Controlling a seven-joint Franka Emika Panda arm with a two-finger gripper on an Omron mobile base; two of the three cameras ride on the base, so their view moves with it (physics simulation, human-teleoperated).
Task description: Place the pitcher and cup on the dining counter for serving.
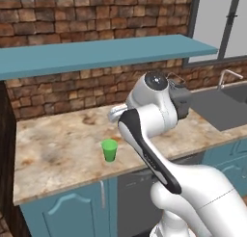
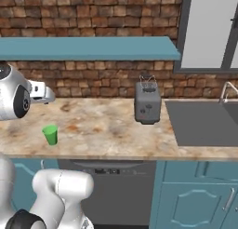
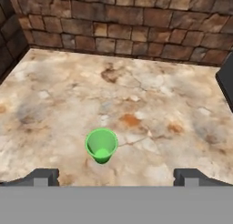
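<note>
The end effector [image 3: 116, 176] hangs above the marbled table [image 3: 150, 104] with its jaws spread fully wide and nothing between them, the green cup [image 3: 101, 145] standing upright on the stone just ahead of and below the fingertips [image 3: 43, 176], nearer the left one, with the toaster [image 2: 147, 102] well off to the right.

My arm is folded high, elbow raised; the gripper [image 3: 116, 176] points downward; fingertips [image 3: 42, 176] spread wide, holding nothing.
</note>
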